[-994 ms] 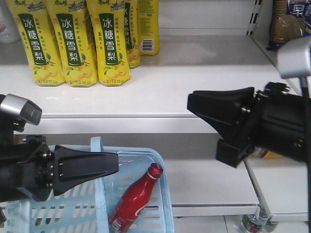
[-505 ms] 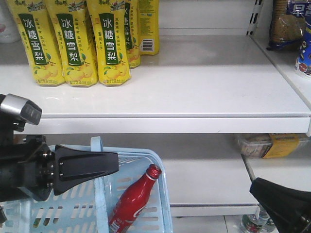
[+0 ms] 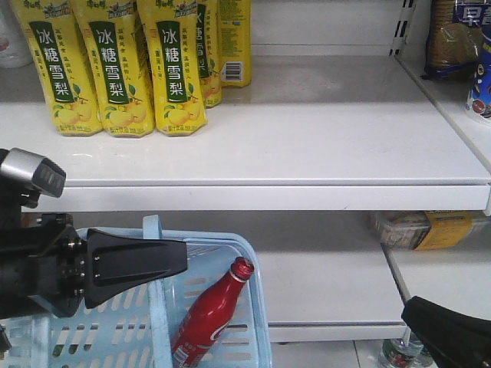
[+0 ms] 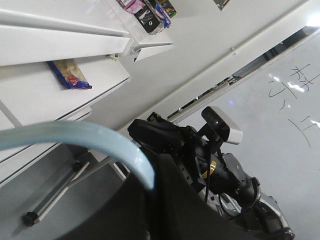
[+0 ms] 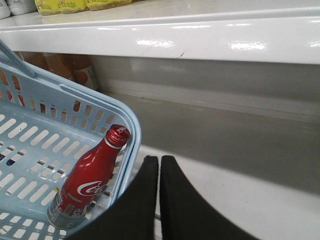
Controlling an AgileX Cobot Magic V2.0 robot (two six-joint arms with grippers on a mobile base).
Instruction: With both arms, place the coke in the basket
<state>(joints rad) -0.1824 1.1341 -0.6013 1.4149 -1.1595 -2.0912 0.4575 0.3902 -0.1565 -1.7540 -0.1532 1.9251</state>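
Coke [image 3: 211, 320] leans tilted inside basket [image 3: 253, 264]. Left gripper [image 3: 138, 262] jaws grasping the basket's handle bar [image 3: 156, 295]. Right gripper [image 5: 159, 165] jaws clenched, holding nothing, beside basket.

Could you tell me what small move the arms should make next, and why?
Probably just lower the basket with the left gripper: the coke already leans inside the basket, and the right fingers are shut on nothing. The left gripper holds the basket's handle, so it should move next.
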